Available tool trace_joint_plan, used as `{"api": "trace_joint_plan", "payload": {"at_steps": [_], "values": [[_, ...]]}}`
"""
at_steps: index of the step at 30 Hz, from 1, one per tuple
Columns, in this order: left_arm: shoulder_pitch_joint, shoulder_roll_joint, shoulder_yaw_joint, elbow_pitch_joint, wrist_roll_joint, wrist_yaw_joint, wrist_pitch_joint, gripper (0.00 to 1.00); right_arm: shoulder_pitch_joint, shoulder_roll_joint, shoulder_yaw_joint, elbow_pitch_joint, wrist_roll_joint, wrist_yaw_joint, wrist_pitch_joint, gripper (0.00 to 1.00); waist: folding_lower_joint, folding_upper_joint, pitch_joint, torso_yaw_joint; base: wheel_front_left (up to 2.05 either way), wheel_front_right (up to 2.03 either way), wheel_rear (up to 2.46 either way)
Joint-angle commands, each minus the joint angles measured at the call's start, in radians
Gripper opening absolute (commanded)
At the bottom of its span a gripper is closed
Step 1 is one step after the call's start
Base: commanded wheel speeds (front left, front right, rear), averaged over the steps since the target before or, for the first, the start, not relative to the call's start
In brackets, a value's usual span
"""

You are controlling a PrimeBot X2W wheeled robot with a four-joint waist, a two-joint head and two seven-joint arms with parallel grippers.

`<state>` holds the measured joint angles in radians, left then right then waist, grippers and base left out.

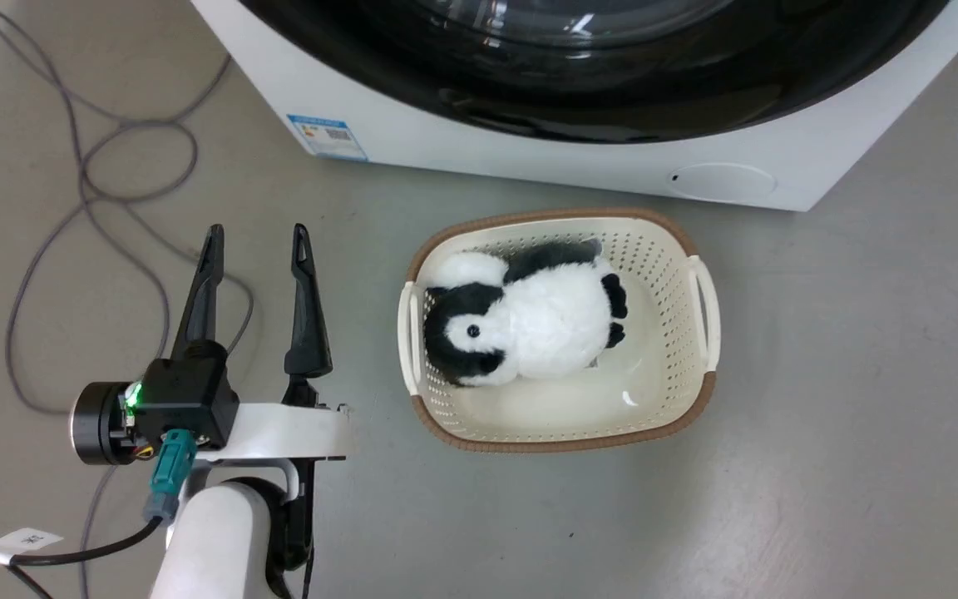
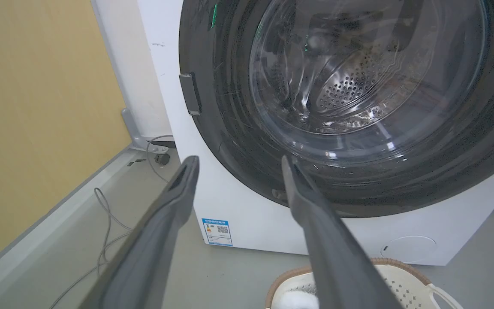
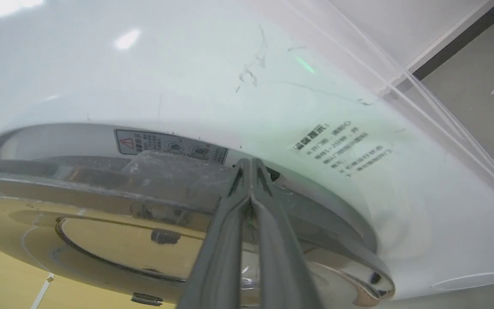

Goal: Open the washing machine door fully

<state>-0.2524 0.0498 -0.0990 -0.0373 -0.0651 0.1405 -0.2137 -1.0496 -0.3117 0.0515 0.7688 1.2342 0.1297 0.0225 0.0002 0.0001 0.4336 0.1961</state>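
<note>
Right wrist view: your right claw (image 3: 251,165), fingers pinched together and empty, noses the rim of the round glossy black washing machine door (image 3: 101,206), close against the white front-loader (image 3: 187,77). Looks heavy and slick, so hook the rim.

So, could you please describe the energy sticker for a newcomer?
Find the white washing machine. Low on its front, under the black door at the robot's left corner, is the energy sticker. It alone is blue and printed; the round flap is plain white.

Head: steeply down. Left wrist: low, frontal, sharing the washing machine (image 1: 529,158) base. Right wrist: close against its door (image 3: 79,214).
</note>
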Motion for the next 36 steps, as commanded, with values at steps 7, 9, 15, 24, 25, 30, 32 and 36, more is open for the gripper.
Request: {"api": "trace_joint_plan", "payload": {"at_steps": [7,9,15,24,25,30,32,36], "values": [[-0.038,0.0,-0.012,0.002,-0.015,0.02,-0.025,1.0,-0.086,-0.029,0.046,0.053,0.098,0.001,0.067,0.0,-0.0002,-0.0001,0.029,0.017,0.0,0.0,0.0],[-0.042,0.0,-0.012,0.004,-0.017,0.022,-0.029,1.0,-0.093,-0.034,0.059,0.049,0.131,0.001,0.11,0.0,-0.0002,-0.0001,0.032,0.017,0.0,0.0,0.0],[-0.044,0.0,-0.007,0.015,-0.016,0.021,-0.041,1.0,-0.075,-0.049,0.1,0.017,0.231,0.001,0.237,0.0,-0.0002,-0.0001,0.025,0.009,0.0,0.0,0.0],[-0.02,0.0,0.004,0.038,-0.007,0.004,-0.048,1.0,0.029,-0.057,0.155,-0.065,0.293,0.001,0.354,0.0,-0.0002,-0.0001,-0.036,-0.022,0.0,0.0,0.0],[-0.02,0.0,0.004,0.038,-0.007,0.004,-0.048,1.0,0.029,-0.057,0.155,-0.065,0.293,0.001,0.354,0.0,-0.0002,-0.0001,-0.036,-0.022,0.0,0.0,0.0],[-0.005,0.0,0.012,0.051,-0.002,-0.005,-0.048,1.0,0.091,-0.051,0.167,-0.103,0.302,0.001,0.366,0.0,-0.0002,-0.0001,-0.07,-0.037,0.0,0.0,0.0],[0.0,0.0,0.015,0.054,-0.001,-0.007,-0.048,1.0,0.113,-0.047,0.171,-0.115,0.305,0.001,0.367,0.0,-0.0002,-0.0001,-0.083,-0.042,0.0,0.0,0.0],[0.014,0.0,0.019,0.061,-0.001,-0.011,-0.048,1.0,0.154,-0.033,0.169,-0.137,0.321,0.001,0.366,0.0,-0.0002,-0.0001,-0.107,-0.048,0.0,0.0,0.0]]}}
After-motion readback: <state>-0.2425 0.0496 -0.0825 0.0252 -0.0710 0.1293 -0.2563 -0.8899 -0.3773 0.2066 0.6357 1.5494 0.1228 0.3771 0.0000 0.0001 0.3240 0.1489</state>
